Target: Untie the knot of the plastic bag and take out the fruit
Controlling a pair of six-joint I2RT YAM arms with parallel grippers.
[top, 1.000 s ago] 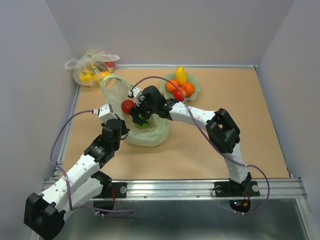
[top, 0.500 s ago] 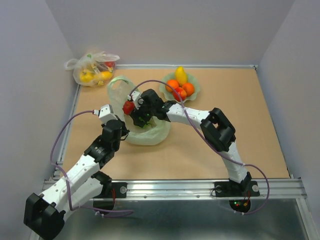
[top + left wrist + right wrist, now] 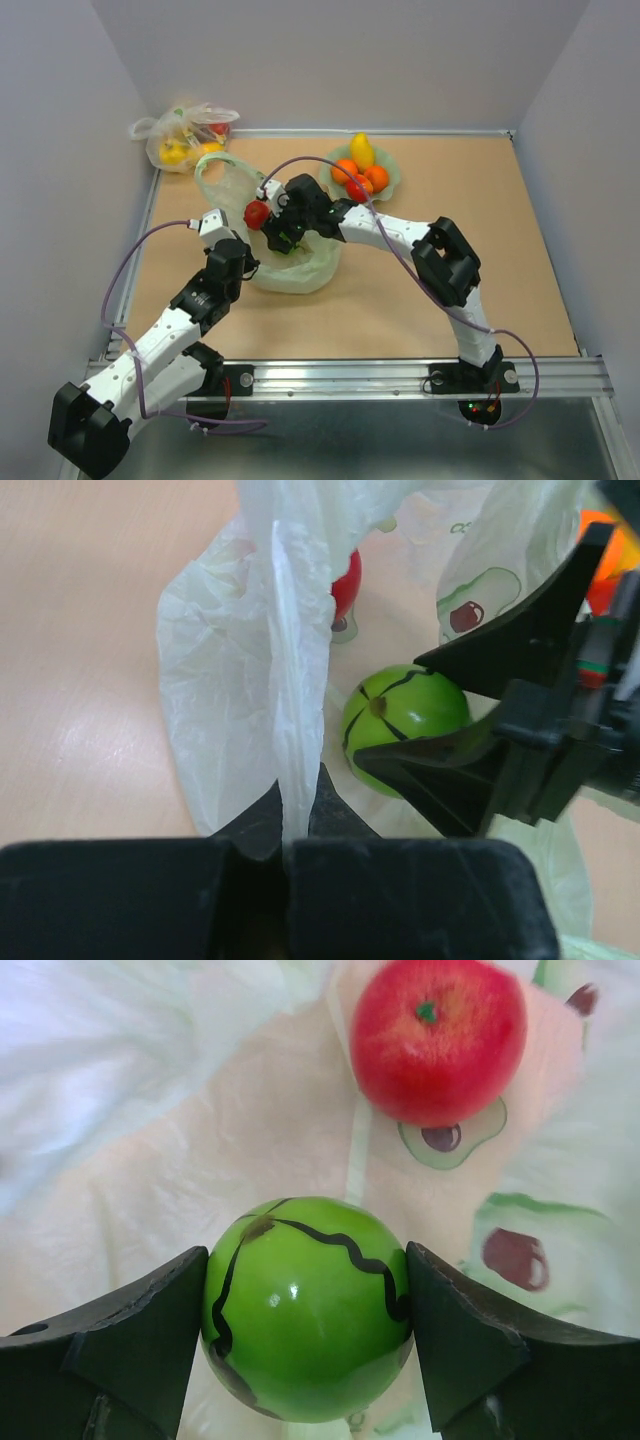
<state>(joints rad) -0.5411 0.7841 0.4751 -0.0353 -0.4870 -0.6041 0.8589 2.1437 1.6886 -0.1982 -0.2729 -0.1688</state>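
Right wrist, right pincer (image 3: 306,1260) clamping green fruit (image 3: 305,1340)

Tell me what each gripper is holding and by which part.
The right gripper clamps the round green toy fruit with dark stripes by its two sides. The left gripper pinches an upright fold of the thin pale green plastic bag.
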